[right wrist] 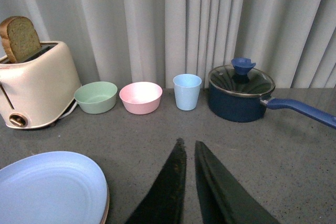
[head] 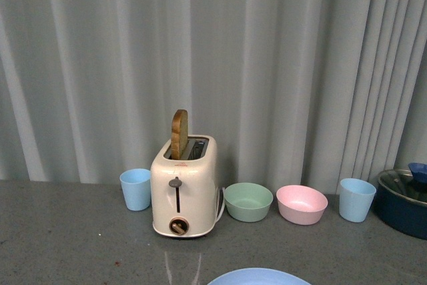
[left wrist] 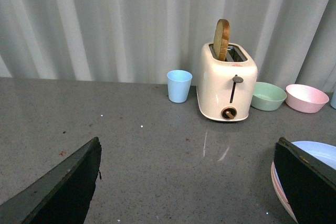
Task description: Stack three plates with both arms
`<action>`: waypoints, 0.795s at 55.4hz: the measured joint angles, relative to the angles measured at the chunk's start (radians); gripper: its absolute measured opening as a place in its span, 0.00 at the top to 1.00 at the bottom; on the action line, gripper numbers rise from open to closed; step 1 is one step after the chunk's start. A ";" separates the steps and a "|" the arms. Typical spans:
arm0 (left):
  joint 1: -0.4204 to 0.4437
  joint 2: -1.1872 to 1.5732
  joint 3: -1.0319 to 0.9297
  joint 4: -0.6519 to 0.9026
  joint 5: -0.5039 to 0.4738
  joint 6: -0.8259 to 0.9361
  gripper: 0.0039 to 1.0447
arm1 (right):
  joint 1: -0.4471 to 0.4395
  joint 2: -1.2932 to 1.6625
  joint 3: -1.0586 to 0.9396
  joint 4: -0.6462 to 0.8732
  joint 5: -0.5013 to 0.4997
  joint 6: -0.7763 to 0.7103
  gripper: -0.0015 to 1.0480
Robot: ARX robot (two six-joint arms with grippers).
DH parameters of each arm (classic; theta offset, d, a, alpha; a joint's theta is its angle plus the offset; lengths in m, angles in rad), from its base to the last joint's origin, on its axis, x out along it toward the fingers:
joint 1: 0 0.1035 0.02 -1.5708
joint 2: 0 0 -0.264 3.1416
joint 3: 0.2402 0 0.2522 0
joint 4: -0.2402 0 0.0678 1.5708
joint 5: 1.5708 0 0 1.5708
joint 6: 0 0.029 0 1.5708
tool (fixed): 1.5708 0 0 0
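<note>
The blue plate (right wrist: 50, 187) lies flat on the grey worktop (head: 67, 245), at its near edge in front of the toaster (head: 185, 188). It sits on top of a stack; a pink plate (left wrist: 278, 187) rim shows just beneath it in the left wrist view. A third plate cannot be confirmed. Being round, the plates show no long axis.

A slice of toast (head: 179, 133) stands upright in one toaster slot. The green bowl (head: 248, 201), pink bowl (head: 301, 204) and two blue cups (head: 136, 189) show no contents. The blue saucepan (right wrist: 240, 98) carries a glass lid.

The left end effector (left wrist: 189, 182) is spread wide, holding nothing. The right end effector (right wrist: 189, 182) is nearly closed, a narrow gap between its fingers, gripping nothing.
</note>
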 joint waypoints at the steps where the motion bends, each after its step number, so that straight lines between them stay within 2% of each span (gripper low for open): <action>1: 0.000 0.000 0.000 0.000 0.000 0.000 0.06 | 0.007 -0.018 -0.002 -0.014 0.007 0.000 0.94; 3: 0.000 0.000 0.000 0.000 0.000 0.000 0.06 | 0.021 -0.053 -0.003 -0.043 0.019 -0.006 0.97; 16: 0.000 0.000 0.000 0.000 0.000 0.000 0.06 | 0.092 -0.224 -0.007 -0.198 0.089 -0.007 0.97; 19: 0.000 0.000 0.000 0.000 0.000 0.000 0.06 | 0.148 -0.264 -0.007 -0.238 0.170 -0.006 0.97; 22: 0.000 0.000 0.000 0.000 -0.001 0.000 0.06 | 0.181 -0.300 -0.007 -0.270 0.178 -0.007 0.97; 44: 0.000 0.000 0.000 0.000 0.000 0.000 0.06 | 0.193 -0.497 -0.007 -0.460 0.183 -0.008 0.97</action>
